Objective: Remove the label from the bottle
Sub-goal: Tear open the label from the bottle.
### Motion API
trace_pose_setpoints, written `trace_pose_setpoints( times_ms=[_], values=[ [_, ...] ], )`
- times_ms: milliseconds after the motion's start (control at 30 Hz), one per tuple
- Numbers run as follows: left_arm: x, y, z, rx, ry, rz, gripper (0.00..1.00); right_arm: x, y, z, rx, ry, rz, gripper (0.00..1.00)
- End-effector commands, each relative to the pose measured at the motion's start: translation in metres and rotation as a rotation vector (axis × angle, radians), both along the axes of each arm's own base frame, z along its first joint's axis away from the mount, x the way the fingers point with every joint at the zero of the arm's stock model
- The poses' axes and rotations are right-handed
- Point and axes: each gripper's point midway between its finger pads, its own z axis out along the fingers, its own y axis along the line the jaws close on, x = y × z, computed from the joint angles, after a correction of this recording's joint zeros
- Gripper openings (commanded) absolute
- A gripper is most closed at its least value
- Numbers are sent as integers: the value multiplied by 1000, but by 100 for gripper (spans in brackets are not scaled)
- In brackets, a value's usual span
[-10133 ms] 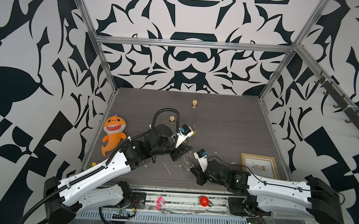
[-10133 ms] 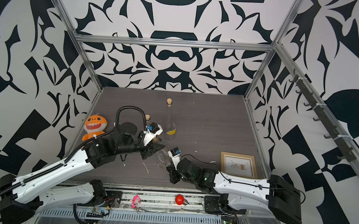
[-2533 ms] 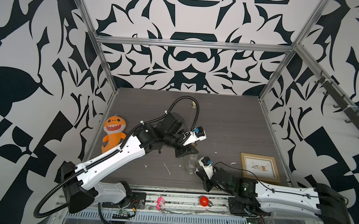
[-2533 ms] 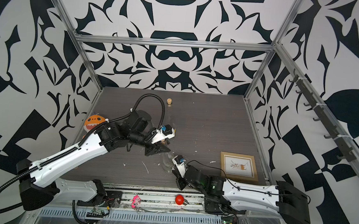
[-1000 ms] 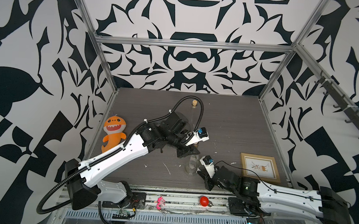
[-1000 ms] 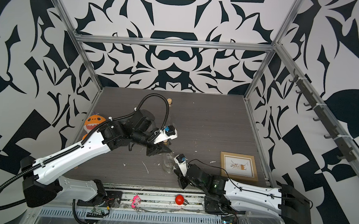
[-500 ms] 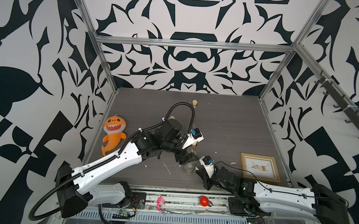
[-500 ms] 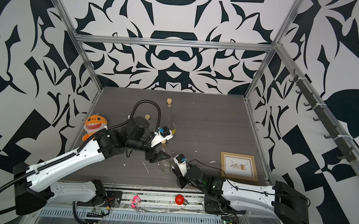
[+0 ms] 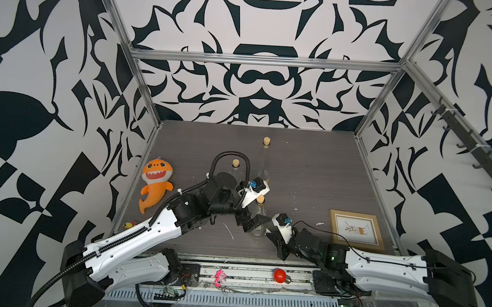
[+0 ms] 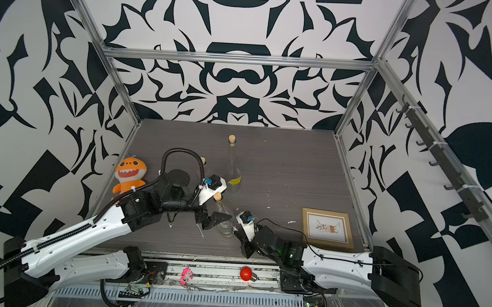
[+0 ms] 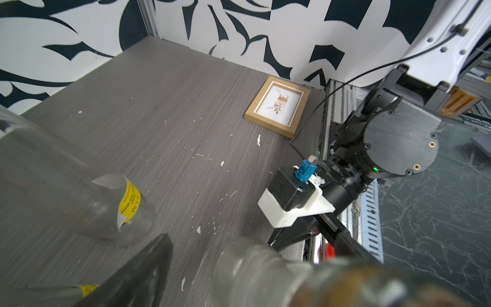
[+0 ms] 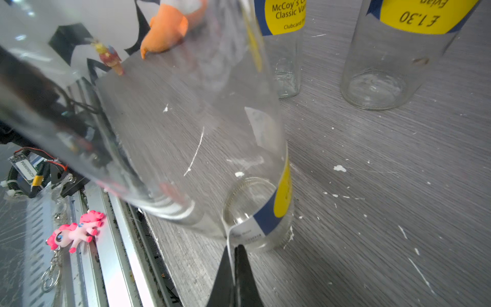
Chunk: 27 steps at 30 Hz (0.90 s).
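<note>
On the front rail lie a red bulb (image 9: 280, 275) and a pink pony keychain (image 9: 219, 276). Just past them, at the near edge of the grey table (image 9: 310, 175), the right gripper (image 12: 234, 248) is pinched closed on a thin white strip of the label (image 12: 268, 215), peeled away low on the bottle (image 9: 256, 226). The rest of the label, blue and yellow, clings to the glass near the base. The bottle is clear and corked, and in both top views it stands near the front of the table, roughly midway across. The left gripper (image 10: 212, 218) reaches in from the opposite side with its jaws spread wide beside the bottle's upper body; whether either finger touches the glass I cannot tell. White paper scraps (image 9: 319, 224) dot the table nearby. Farther back, a gold picture frame (image 9: 356, 231) lies flat toward the right wall, and an orange plush shark (image 9: 155, 183) lies by the left wall. Behind the left arm, 1 shorter bottle (image 9: 235, 163) shows its cork. Farthest back, the tall bottle (image 10: 234, 165) stands upright with a yellow sticker low on it.
</note>
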Motion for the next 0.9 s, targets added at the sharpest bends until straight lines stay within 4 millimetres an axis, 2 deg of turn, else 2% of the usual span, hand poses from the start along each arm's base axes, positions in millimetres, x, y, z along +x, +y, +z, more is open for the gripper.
trace_pose_setpoints(
  times_ms=[0,167,267,400,700,867],
  values=[
    [0,0,29,-97,-56,8,99,6,12,24,79,-30,-11,0],
    [-1,5,45,-134,-81,17,99,5,15,25,81,-24,-2,0],
    [-3,11,41,-137,-64,36,99,6,16,30,93,-26,-6,0],
    [-5,18,22,-173,-40,66,99,7,16,33,111,-26,-17,0],
    [3,14,-26,-224,-11,112,99,8,11,35,136,-19,-38,0],
    [0,15,-45,-238,-10,106,99,8,8,35,137,-21,-48,0]
  ],
)
